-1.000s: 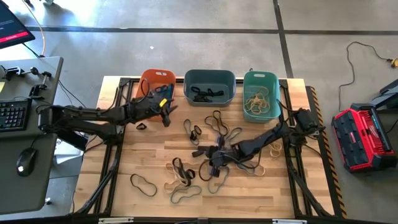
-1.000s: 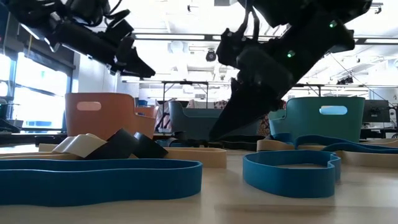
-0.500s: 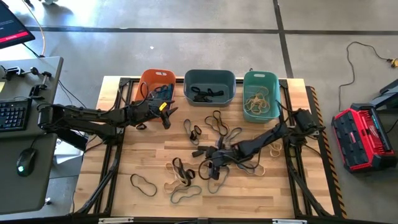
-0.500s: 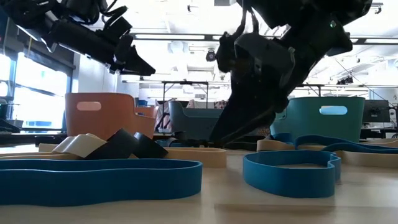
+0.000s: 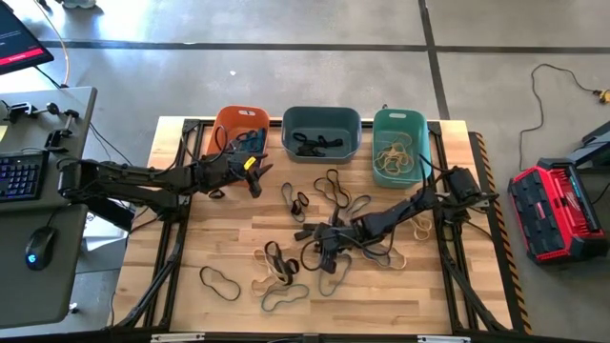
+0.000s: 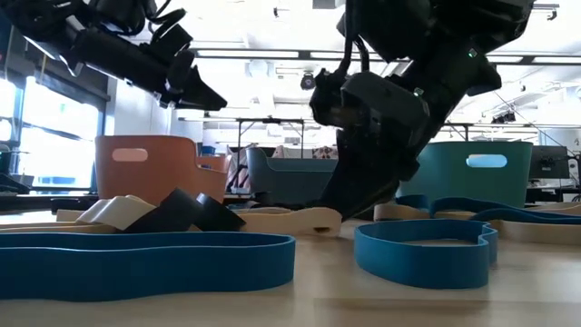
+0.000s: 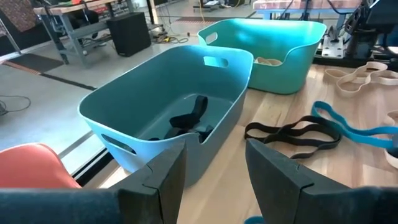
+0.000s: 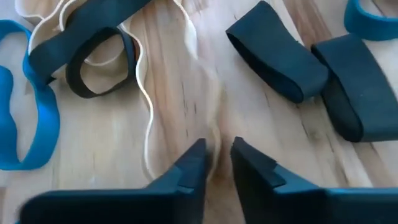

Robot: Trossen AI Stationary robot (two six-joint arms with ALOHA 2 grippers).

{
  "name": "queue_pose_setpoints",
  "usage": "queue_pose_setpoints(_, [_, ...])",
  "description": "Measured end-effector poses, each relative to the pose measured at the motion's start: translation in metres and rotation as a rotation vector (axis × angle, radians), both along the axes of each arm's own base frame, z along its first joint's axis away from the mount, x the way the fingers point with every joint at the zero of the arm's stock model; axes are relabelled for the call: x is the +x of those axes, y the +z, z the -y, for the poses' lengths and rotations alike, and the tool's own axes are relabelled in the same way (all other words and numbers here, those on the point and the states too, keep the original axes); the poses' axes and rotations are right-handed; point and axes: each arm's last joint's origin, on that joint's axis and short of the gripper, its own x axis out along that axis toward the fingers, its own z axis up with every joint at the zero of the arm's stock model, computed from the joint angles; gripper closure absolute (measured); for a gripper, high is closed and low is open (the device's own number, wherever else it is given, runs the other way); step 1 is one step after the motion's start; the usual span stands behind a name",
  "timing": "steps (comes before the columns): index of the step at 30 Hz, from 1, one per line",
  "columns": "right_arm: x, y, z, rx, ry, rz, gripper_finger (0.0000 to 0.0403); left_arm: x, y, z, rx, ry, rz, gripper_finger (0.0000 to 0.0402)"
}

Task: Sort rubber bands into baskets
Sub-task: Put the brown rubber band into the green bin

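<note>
Many blue, black and tan rubber bands point(image 5: 329, 195) lie loose on the wooden table. At the far edge stand an orange basket point(image 5: 221, 122), a slate basket point(image 5: 286, 133) with black bands in it and a teal basket point(image 5: 376, 143) with tan bands in it. My right gripper point(image 5: 322, 246) is low over the table's middle, its fingers nearly together around a tan band point(image 8: 208, 93). My left gripper point(image 5: 255, 176) hangs open and empty above the table, in front of the orange basket; its wrist view point(image 7: 214, 155) looks at the slate basket point(image 7: 155, 106). My right gripper pinches a strand of the tan band point(image 8: 214, 134) between its two fingers, coming from above and slanting down. In the low view the band's end by the fingers point(image 6: 318, 215) curls up off the wood, and the rest point(image 6: 272, 221) lies on the table.
Two folded black bands point(image 8: 311, 68) and a blue band point(image 8: 18, 118) lie close to my right gripper. Blue bands point(image 6: 136, 259) and a tan and black clump point(image 6: 163, 211) lie toward the near edge. Beside the table's left stands a desk with a keyboard point(image 5: 19, 176).
My right gripper has come down among the bands at the table's middle. The tan band's end beside it, flat before, now curls up off the wood. My left arm has kept still.
</note>
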Motion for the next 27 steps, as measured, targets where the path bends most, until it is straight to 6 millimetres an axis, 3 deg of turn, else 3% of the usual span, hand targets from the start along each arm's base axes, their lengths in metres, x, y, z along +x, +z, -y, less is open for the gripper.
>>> queue_pose_setpoints(4, [-0.003, 0.005, -0.005, -0.053, 0.035, 0.014, 0.0395, 0.002, 0.0, 0.007, -0.014, -0.045, 0.01, 0.0243])
queue_pose_setpoints(10, [-0.012, 0.025, -0.008, -0.171, 0.0, 0.041, 0.0393, 0.004, 0.001, 0.02, 0.035, -0.123, -0.013, 0.0243])
queue_pose_setpoints(19, [-0.035, 0.074, 0.006, -0.392, -0.135, 0.068, 0.0401, 0.006, 0.001, 0.042, 0.066, -0.239, -0.025, 0.0243])
queue_pose_setpoints(23, [-0.038, 0.087, 0.006, -0.315, -0.098, 0.106, 0.0397, 0.006, 0.001, 0.05, 0.072, -0.276, -0.027, 0.0243])
queue_pose_setpoints(27, [-0.035, 0.082, 0.004, -0.257, -0.04, 0.084, 0.0379, 0.006, 0.001, 0.054, 0.073, -0.295, -0.026, 0.0243])
